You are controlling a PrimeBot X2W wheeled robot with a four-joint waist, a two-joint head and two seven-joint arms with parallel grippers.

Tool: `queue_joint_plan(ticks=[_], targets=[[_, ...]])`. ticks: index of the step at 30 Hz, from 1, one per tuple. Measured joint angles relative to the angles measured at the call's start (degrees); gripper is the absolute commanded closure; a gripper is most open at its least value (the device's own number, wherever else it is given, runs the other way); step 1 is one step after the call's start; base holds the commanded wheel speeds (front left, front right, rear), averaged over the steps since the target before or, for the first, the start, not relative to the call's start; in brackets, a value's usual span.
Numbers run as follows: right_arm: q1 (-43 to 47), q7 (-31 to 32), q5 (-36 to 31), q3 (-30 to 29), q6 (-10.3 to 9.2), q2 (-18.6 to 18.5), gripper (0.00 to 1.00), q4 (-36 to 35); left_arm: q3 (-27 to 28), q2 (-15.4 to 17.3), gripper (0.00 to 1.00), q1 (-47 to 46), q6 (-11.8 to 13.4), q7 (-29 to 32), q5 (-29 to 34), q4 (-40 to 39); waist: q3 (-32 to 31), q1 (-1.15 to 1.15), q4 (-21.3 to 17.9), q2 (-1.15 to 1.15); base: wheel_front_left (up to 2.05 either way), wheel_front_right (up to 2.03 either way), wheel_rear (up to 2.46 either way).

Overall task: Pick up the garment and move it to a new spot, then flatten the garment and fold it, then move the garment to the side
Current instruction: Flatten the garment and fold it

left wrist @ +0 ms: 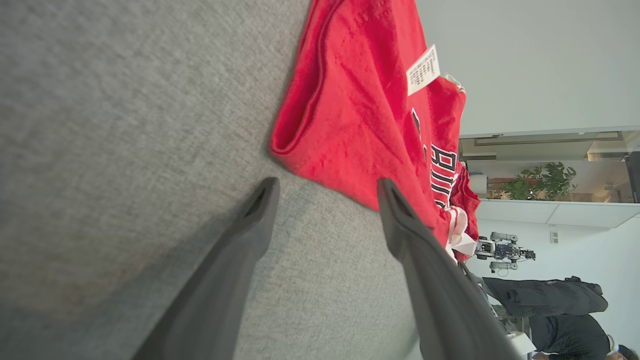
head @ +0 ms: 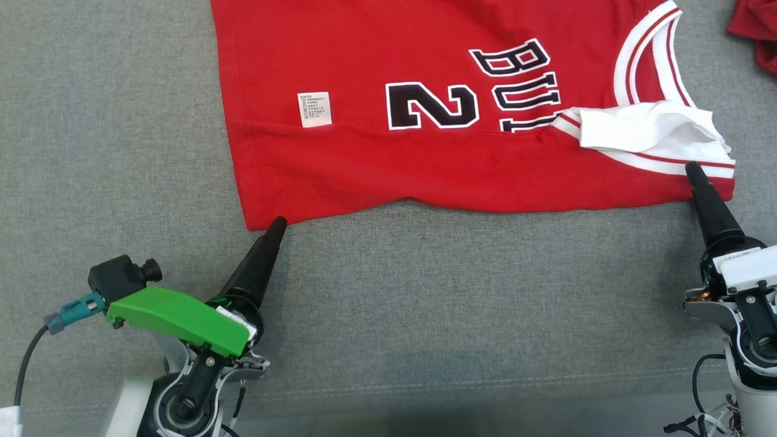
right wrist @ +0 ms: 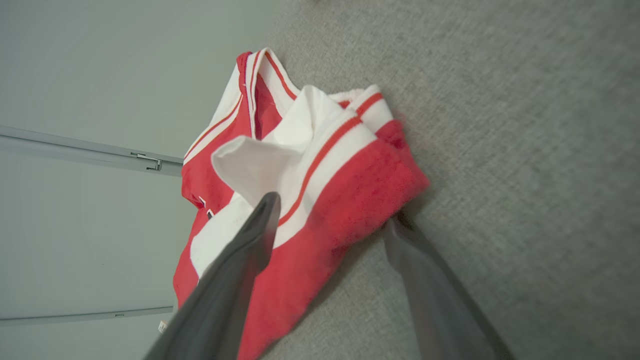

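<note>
Left gripper gapes empty by the hem corner of the garment spread on the bench. Right gripper, equally wide, straddles its shoulder corner. Likely limp and light, so pinch both corners.

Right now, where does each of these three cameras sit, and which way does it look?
Head view: on the robot's head, looking down at the red jersey on the grey surface; left jaws show near the hem corner, right jaws at the white-trimmed end.
Left wrist view: on the left wrist, looking along its two open dark fingers toward the hem corner.
Right wrist view: on the right wrist, looking along its fingers, white-trimmed cloth between them.
All three share the jersey and grey surface.
</note>
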Motion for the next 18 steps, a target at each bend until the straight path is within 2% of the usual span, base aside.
queue_joint_plan(ticks=[18], targets=[[-2.1,0.0,-0.5,1.1,0.51,0.2,0.0,1.2,0.5,-0.6,0.0,-7.4,0.3,0.8,2.2,3.5,1.0,0.0,-1.4,0.0,0.0,0.0,0.0]])
